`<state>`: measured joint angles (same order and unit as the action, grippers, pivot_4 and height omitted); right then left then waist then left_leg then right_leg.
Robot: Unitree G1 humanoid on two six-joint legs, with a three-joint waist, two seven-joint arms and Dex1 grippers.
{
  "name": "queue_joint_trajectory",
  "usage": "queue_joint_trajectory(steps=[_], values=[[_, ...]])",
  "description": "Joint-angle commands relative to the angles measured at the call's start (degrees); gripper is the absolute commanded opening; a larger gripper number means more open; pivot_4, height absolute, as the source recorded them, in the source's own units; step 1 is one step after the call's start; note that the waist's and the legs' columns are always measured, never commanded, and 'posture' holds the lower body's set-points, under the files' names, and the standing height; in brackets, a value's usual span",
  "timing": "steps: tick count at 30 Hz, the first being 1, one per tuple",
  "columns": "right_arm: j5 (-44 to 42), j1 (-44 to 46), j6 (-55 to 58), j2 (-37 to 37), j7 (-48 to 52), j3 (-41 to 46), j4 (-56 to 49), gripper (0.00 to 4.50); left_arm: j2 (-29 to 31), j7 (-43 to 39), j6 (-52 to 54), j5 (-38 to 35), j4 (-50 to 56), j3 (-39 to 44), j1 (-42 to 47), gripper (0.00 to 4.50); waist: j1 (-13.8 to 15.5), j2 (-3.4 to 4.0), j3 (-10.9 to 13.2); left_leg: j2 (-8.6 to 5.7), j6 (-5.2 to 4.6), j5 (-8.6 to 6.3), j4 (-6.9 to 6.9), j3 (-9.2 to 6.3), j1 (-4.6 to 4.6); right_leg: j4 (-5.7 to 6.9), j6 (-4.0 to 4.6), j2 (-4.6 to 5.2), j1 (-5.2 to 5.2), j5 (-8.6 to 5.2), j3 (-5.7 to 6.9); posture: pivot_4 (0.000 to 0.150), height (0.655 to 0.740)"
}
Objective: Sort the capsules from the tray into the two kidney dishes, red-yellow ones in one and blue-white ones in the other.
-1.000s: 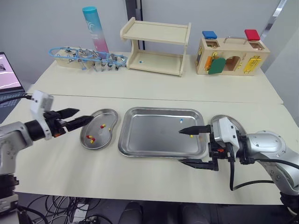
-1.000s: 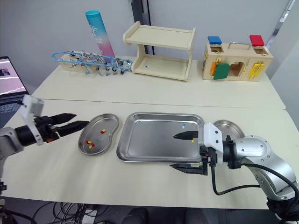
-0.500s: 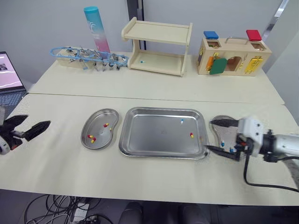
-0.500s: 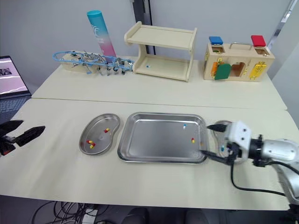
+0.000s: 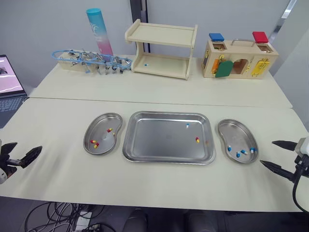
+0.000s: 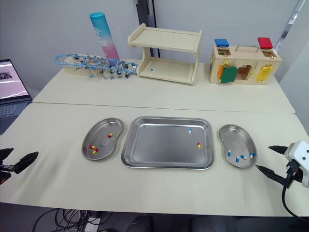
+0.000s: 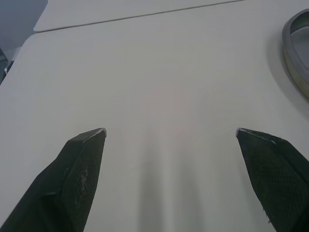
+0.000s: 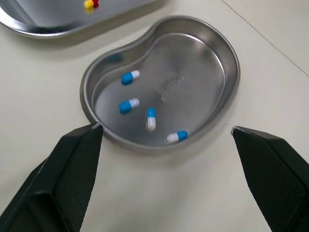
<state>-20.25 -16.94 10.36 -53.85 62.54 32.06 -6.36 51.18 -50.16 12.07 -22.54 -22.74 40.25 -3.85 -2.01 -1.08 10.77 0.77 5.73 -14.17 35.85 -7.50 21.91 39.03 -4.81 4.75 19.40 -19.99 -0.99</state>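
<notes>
Two capsules are left in the tray (image 5: 159, 142): a blue-white capsule (image 5: 187, 125) toward its 1 o'clock and a red-yellow capsule (image 5: 197, 140) toward 4 o'clock, both lying where they lay a second ago. What has changed is the arms. The right gripper (image 5: 267, 152), lately poised over the tray's 4 o'clock corner, has drawn back past the right kidney dish (image 5: 232, 131) to the edge of the table (image 5: 159, 183) at 3 o'clock, fingers spread wide and empty. The left gripper (image 5: 28, 147) has likewise retreated from the left kidney dish (image 5: 102, 122) toward 9 o'clock, also wide and empty. Four sorted blue-white capsules (image 8: 130, 105) rest in the right dish, and sorted red-yellow capsules (image 5: 95, 144) in the left. The sorting looks nearly finished, though both arms must reach in again.
</notes>
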Motion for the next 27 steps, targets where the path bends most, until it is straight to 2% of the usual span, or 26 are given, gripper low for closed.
queue_joint_trajectory(steps=[1,15,27], values=[[0.0,-1.2,-0.6,-0.2,0.0,3.2,1.5,4.50,0.4,-0.8,-0.6,-0.6,0.4,0.6,-1.2,4.47,-0.1,0.00,0.0,0.00,0.00,0.00,-0.01,0.01,0.00,-0.01,0.00,0.00,0.00,0.00,0.00,0.150,0.7400],[1.2,1.5,-1.8,-1.9,0.8,1.3,5.9,4.50,0.9,-1.5,0.4,-1.8,2.2,1.4,-2.3,4.47,-0.2,0.00,0.0,0.00,0.00,0.00,0.00,0.00,-0.01,-0.02,0.00,0.00,-0.02,0.00,0.00,0.150,0.7400],[0.4,6.9,-1.8,-3.2,3.2,-2.5,4.9,4.50,3.2,-6.6,0.4,-3.0,4.2,0.2,-1.5,4.47,-0.2,0.03,0.0,0.01,0.00,0.00,0.00,0.01,-0.02,-0.02,0.00,0.00,-0.03,0.00,0.01,0.150,0.7400]])
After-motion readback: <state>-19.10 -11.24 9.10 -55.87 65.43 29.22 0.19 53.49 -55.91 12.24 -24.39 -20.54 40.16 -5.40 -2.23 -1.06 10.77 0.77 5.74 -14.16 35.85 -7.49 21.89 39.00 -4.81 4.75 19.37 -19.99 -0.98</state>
